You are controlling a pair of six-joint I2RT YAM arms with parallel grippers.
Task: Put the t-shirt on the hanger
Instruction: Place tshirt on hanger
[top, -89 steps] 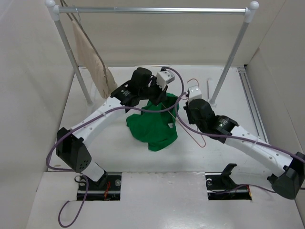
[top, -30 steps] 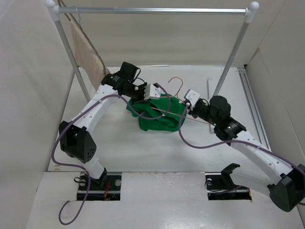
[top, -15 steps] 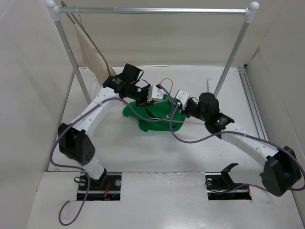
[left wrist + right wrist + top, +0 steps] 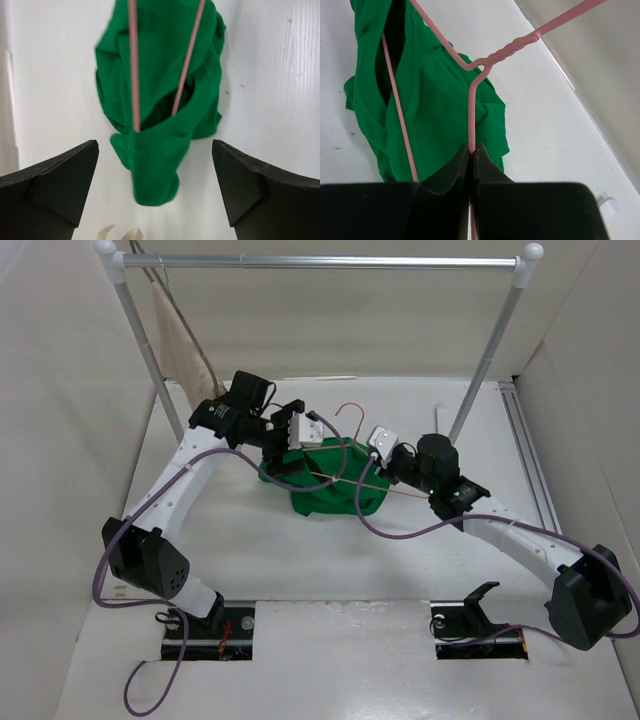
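from where i stand i count two arms, left arm (image 4: 190,475) and right arm (image 4: 520,540), one tool each: left tool (image 4: 155,150), right tool (image 4: 471,150). one green t-shirt (image 4: 325,495) on the counter (image 4: 250,550). two hangers: pink wire hanger (image 4: 471,110) mid-frame, dark hanger (image 4: 197,350) upper left with one beige cloth (image 4: 178,345). one rail (image 4: 320,261).

Robotics lab test cell: left arm (image 4: 172,488) and right arm (image 4: 520,540) bolted at 6 o'clock on a white table (image 4: 300,565), boxed by plain beige panels (image 4: 50,490), metal garment rail (image 4: 320,261) at 12 o'clock, purple cables (image 4: 400,537) trailing.
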